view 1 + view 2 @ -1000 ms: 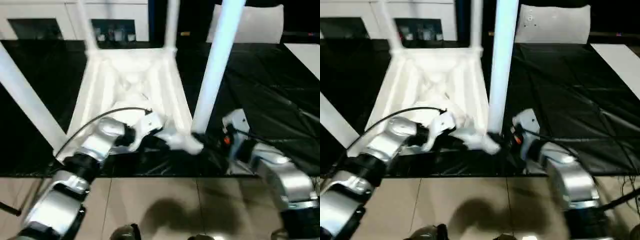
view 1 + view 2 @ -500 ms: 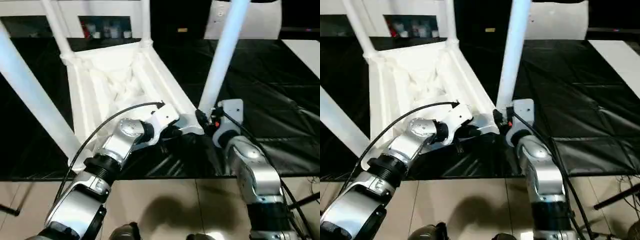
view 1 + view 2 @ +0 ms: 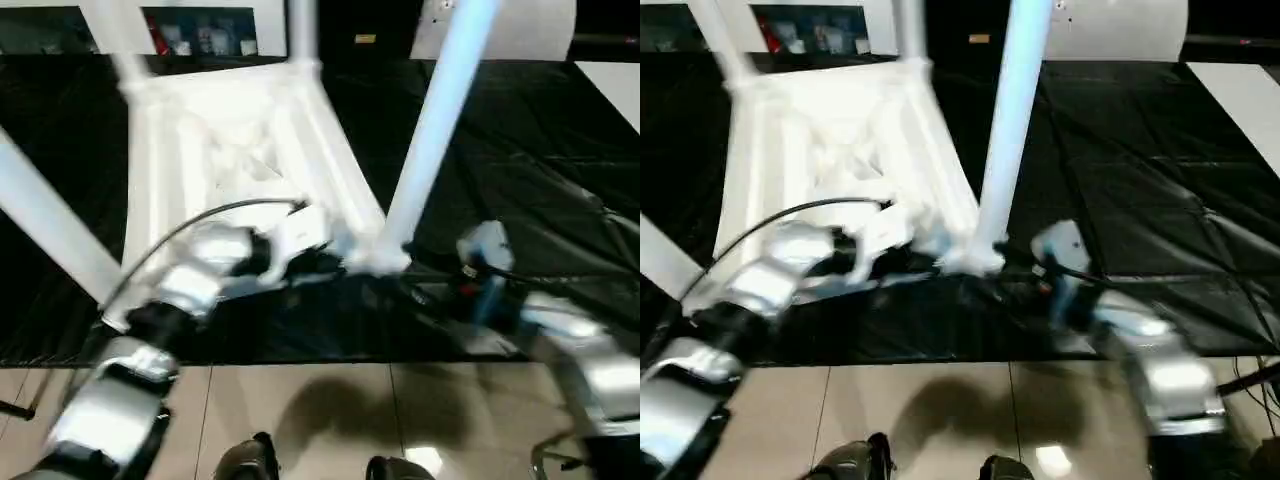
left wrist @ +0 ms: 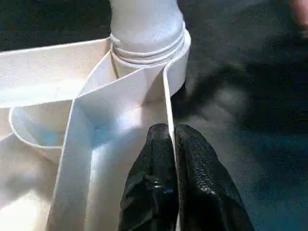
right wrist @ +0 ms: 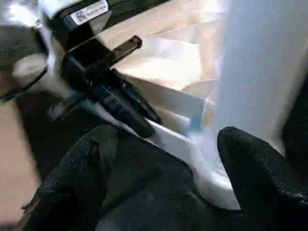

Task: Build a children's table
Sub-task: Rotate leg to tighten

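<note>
Tabletop [image 3: 230,140], edge pinched by left gripper [image 4: 171,144], right gripper [image 5: 163,159] spread, lies on black table [image 3: 520,140].

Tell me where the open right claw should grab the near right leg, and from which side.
Grip the leg low on its round shaft, just above the corner socket, coming level from the robot's right. The right claw already stands open there, and the left claw pinches the tabletop rim on the other side, so that side looks taken.
</note>
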Controlling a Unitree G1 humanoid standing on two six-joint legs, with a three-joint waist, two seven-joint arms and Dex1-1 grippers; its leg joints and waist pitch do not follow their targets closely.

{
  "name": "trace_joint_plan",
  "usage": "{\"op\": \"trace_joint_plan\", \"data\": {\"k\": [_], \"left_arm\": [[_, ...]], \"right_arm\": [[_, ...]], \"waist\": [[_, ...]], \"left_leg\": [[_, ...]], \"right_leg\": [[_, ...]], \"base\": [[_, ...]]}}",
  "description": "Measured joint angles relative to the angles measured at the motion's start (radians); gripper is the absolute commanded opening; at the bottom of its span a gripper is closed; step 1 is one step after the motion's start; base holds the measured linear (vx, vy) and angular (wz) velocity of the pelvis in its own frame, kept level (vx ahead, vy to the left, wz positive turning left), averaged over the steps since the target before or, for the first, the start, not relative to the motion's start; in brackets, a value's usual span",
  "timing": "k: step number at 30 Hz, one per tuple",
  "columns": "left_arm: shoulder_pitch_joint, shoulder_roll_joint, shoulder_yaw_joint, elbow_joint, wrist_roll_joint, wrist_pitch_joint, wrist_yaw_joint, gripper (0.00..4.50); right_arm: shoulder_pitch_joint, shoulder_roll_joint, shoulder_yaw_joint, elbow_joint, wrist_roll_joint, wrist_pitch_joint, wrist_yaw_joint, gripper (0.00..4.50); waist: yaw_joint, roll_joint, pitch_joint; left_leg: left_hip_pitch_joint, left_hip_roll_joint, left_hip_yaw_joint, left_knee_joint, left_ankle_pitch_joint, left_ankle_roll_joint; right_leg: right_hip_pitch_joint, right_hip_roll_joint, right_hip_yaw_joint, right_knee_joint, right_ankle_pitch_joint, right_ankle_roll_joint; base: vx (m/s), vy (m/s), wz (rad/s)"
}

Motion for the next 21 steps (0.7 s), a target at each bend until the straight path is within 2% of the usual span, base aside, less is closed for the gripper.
{"op": "trace_joint_plan", "data": {"k": [6, 12, 17, 20, 21], "left_arm": [[-0.004, 0.035, -0.016, 0.032, -0.015, -0.069, -0.139, 0.00], [-0.001, 0.070, -0.027, 0.040, -0.038, -0.094, -0.250, 0.00], [-0.001, 0.084, -0.035, 0.044, -0.038, -0.130, -0.301, 0.00], [-0.002, 0.085, -0.038, 0.053, -0.038, -0.143, -0.308, 0.00], [-0.004, 0.085, -0.040, 0.059, -0.036, -0.152, -0.311, 0.00]], "right_arm": [[0.020, -0.119, 0.011, -0.033, 0.045, 0.015, 0.168, 3.67], [0.022, -0.154, 0.044, -0.038, 0.055, 0.013, 0.265, 3.67], [0.018, -0.173, 0.069, -0.030, 0.065, 0.003, 0.313, 3.22], [0.014, -0.177, 0.077, -0.023, 0.059, -0.007, 0.318, 3.13], [0.014, -0.179, 0.078, -0.024, 0.056, -0.007, 0.321, 2.95]], "waist": [[0.016, -0.007, 0.002], [0.014, -0.013, 0.001], [0.020, -0.023, -0.002], [0.020, -0.028, -0.004], [0.021, -0.028, -0.004]], "left_leg": [[-0.001, 0.001, 0.002, 0.017, -0.004, 0.006], [0.000, 0.001, 0.005, 0.022, -0.006, -0.001], [0.000, 0.002, 0.006, 0.023, -0.006, 0.000], [0.000, 0.002, 0.006, 0.024, -0.006, 0.000], [0.000, 0.002, 0.006, 0.024, -0.006, 0.000]], "right_leg": [[0.001, -0.002, 0.002, 0.010, -0.002, -0.003], [0.002, -0.004, 0.003, 0.012, 0.001, -0.009], [0.003, -0.004, 0.003, 0.012, 0.002, -0.010], [0.003, -0.005, 0.003, 0.013, 0.003, -0.011], [0.003, -0.005, 0.003, 0.014, 0.003, -0.011]], "base": [[0.000, 0.000, 0.00], [0.000, 0.000, 0.00], [0.000, 0.000, 0.00], [0.000, 0.000, 0.00], [0.000, 0.000, 0.00]]}}
